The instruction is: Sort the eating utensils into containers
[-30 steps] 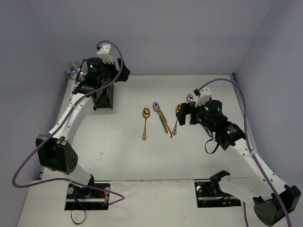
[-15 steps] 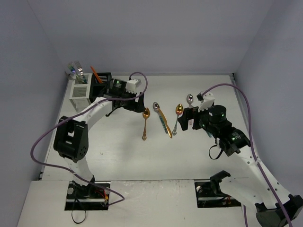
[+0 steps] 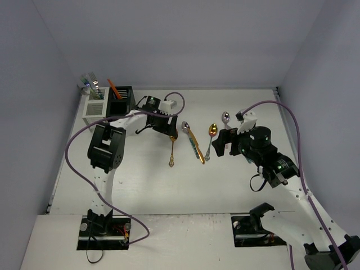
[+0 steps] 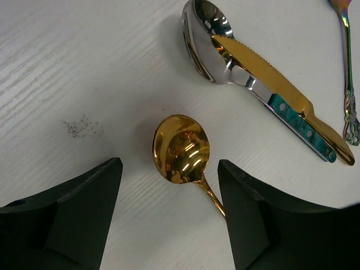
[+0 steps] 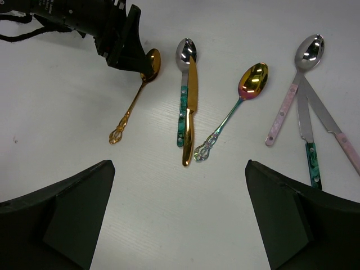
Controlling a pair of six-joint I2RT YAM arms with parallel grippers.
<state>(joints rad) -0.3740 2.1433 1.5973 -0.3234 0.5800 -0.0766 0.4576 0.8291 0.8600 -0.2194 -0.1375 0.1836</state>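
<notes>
The left pincer [image 4: 169,169] is released, its two fingers straddling the bowl of the gold spoon [image 4: 181,149] without touching it. The spoon lies flat on the desk [image 4: 67,67]. Just beside it, a gold knife [image 4: 250,58] rests across a silver spoon [image 4: 199,28]. The right pincer [image 5: 179,169] hangs wide open, grasping nothing, above the desk near a rainbow spoon [image 5: 253,79]. The white caddy [image 3: 95,107] and black caddy [image 3: 121,102] stand together at the far left corner.
</notes>
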